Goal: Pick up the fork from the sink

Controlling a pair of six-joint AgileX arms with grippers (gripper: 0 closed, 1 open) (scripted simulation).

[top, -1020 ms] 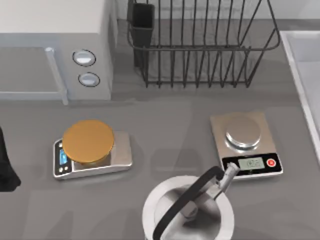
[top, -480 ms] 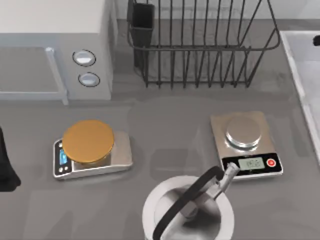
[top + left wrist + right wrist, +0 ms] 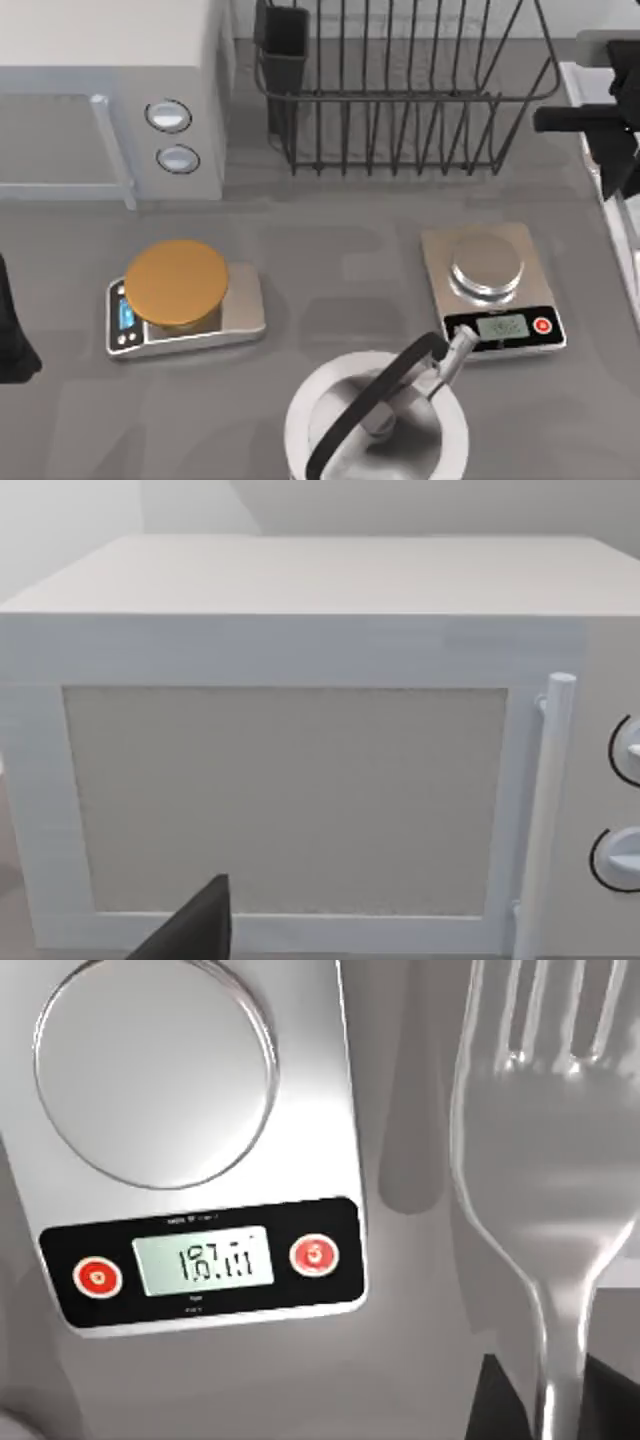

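The right end effector (image 3: 612,135) has come into sight over the sink (image 3: 575,85).
It pinches the fork (image 3: 545,1175) to the right of the silver kitchen scale (image 3: 185,1140).

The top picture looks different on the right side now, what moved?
The right gripper came into the top view over the sink edge, holding the fork by its handle. The left arm, both scales, the pot and the dish rack stayed put.

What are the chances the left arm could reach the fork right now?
Probably not: the left arm is parked at the table's far left; the fork is far right, held by the right gripper.
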